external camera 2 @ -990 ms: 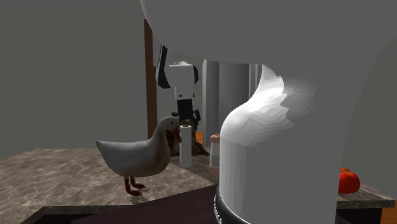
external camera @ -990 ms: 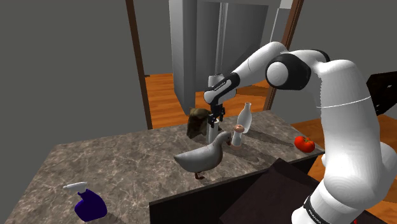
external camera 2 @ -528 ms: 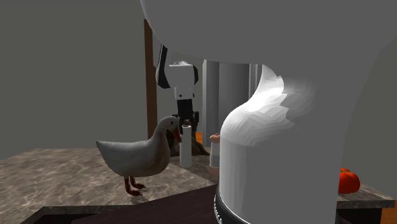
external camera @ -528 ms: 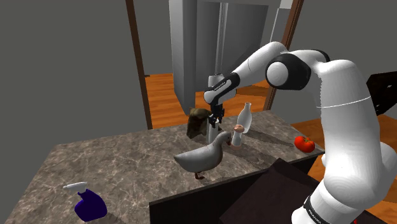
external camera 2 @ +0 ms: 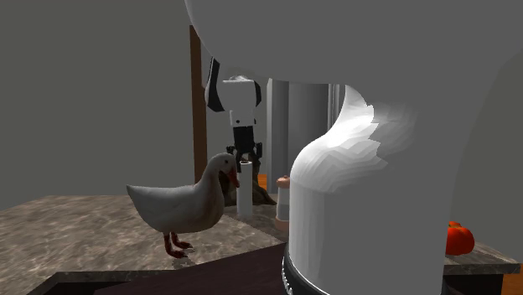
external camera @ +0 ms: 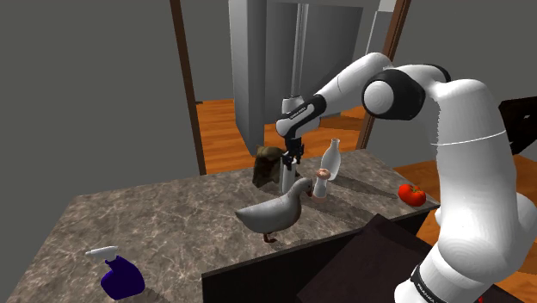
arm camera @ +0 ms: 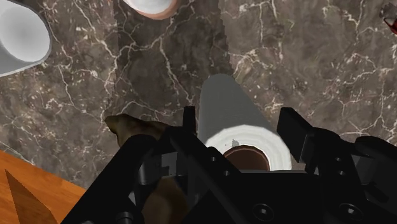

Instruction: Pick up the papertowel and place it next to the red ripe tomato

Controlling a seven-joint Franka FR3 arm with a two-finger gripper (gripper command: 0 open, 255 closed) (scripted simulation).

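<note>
Second exterior view shows one papertowel (external camera 2: 244,188), one goose (external camera 2: 180,205), one tomato (external camera 2: 458,239).

The dark marble counter (external camera: 172,215) bears a goose (external camera: 271,213), blue spray bottle (external camera: 119,277), glass bottle (external camera: 331,159) and tomato (external camera: 411,194).

Upright paper towel roll (external camera 2: 244,191) beside goose (external camera 2: 180,205)

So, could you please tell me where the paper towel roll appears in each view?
Shoulder view: paper towel roll upright behind the goose's head.
Second exterior view: white column just right of the goose's head.
Wrist view: seen from above, clasped in the gripper.
Shared landmark: the brown lump beside it.
</note>
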